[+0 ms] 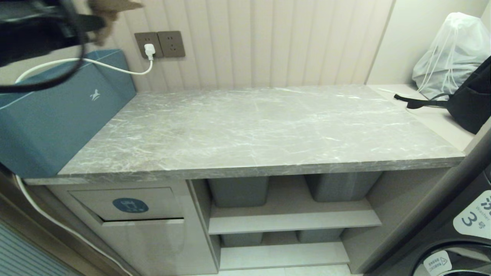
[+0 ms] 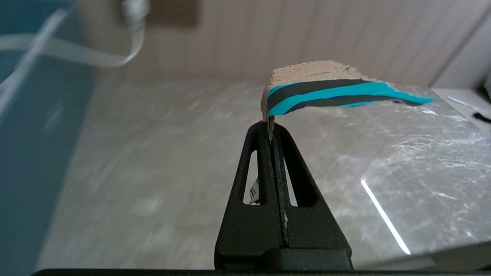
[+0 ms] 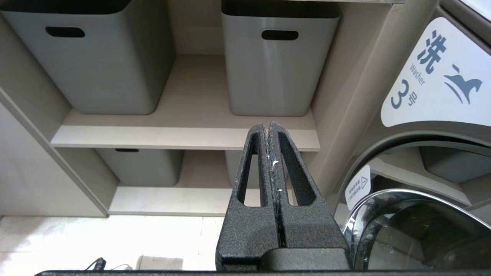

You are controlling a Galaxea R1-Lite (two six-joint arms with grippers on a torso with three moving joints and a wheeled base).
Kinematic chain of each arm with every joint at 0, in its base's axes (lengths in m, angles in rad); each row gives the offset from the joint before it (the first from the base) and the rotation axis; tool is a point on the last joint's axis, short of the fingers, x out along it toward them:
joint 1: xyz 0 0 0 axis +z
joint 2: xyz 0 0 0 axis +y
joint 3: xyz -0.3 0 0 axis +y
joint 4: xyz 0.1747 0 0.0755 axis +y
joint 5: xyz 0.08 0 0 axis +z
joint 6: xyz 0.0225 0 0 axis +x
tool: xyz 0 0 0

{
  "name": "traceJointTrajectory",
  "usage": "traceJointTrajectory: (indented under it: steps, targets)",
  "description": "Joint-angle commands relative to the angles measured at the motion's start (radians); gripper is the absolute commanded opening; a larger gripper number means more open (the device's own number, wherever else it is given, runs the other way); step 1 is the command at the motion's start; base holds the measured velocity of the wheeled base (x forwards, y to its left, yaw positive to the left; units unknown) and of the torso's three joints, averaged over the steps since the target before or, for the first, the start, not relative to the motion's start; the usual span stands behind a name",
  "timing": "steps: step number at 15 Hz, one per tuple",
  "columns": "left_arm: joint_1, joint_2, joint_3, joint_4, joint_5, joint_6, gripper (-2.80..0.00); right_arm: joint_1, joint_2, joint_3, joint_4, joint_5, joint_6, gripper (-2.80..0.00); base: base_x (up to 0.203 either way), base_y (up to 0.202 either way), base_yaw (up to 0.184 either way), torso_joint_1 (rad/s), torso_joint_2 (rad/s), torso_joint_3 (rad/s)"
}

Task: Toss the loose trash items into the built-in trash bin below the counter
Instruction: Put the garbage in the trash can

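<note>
My left gripper (image 2: 271, 124) is shut on a torn paper scrap (image 2: 330, 90), brown with turquoise and dark stripes, held well above the grey marble counter (image 2: 161, 161). In the head view that gripper (image 1: 100, 23) is at the top left corner with the brown scrap (image 1: 111, 8) sticking out of it. The counter (image 1: 261, 130) itself is bare. Below its left end is the built-in trash bin (image 1: 130, 205), a beige flap with a round blue icon, tilted slightly ajar. My right gripper (image 3: 267, 127) hangs low before the shelves, shut and empty.
A teal box (image 1: 50, 122) with a white cable (image 1: 115, 67) plugged into the wall socket stands at the counter's left end. Grey tubs (image 3: 274, 57) fill the shelves under the counter. A washer (image 3: 437, 126) is at the right; a black bag (image 1: 470, 99) and a white sack (image 1: 452, 50) sit beyond.
</note>
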Motion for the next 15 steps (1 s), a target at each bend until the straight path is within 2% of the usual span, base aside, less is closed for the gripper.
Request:
traceJointTrajectory:
  steps: [1, 3, 4, 6, 8, 10, 15]
  targets:
    - [0.201, -0.359, 0.195, 0.062, -0.083, -0.136, -2.80, 0.000, -0.001, 0.000, 0.000, 0.000, 0.000, -2.80, 0.000, 0.000, 0.000, 0.000, 0.00, 0.000]
    - [0.377, -0.557, 0.488, 0.149, -0.142, -0.439, -2.80, 0.000, -0.001, 0.000, 0.000, 0.000, 0.000, -2.80, 0.000, 0.000, 0.000, 0.000, 0.00, 0.000]
    - [0.422, -0.622, 0.611, 0.178, -0.141, -0.546, -2.80, 0.000, -0.001, 0.000, 0.000, 0.000, 0.000, -2.80, 0.000, 0.000, 0.000, 0.000, 0.00, 0.000]
    - [0.482, -0.759, 0.833, 0.220, -0.112, -0.685, -2.80, 0.000, -0.001, 0.000, 0.000, 0.000, 0.000, -2.80, 0.000, 0.000, 0.000, 0.000, 0.00, 0.000]
    - [0.511, -0.840, 0.975, 0.242, -0.080, -0.785, -2.80, 0.000, -0.001, 0.000, 0.000, 0.000, 0.000, -2.80, 0.000, 0.000, 0.000, 0.000, 0.00, 0.000]
    - [0.523, -0.851, 1.037, 0.246, -0.066, -0.900, -2.80, 0.000, -0.001, 0.000, 0.000, 0.000, 0.000, -2.80, 0.000, 0.000, 0.000, 0.000, 0.00, 0.000]
    - [0.522, -0.885, 1.122, 0.246, -0.069, -0.921, -2.80, 0.000, -0.001, 0.000, 0.000, 0.002, -0.001, -2.80, 0.000, 0.000, 0.000, 0.000, 0.00, 0.000]
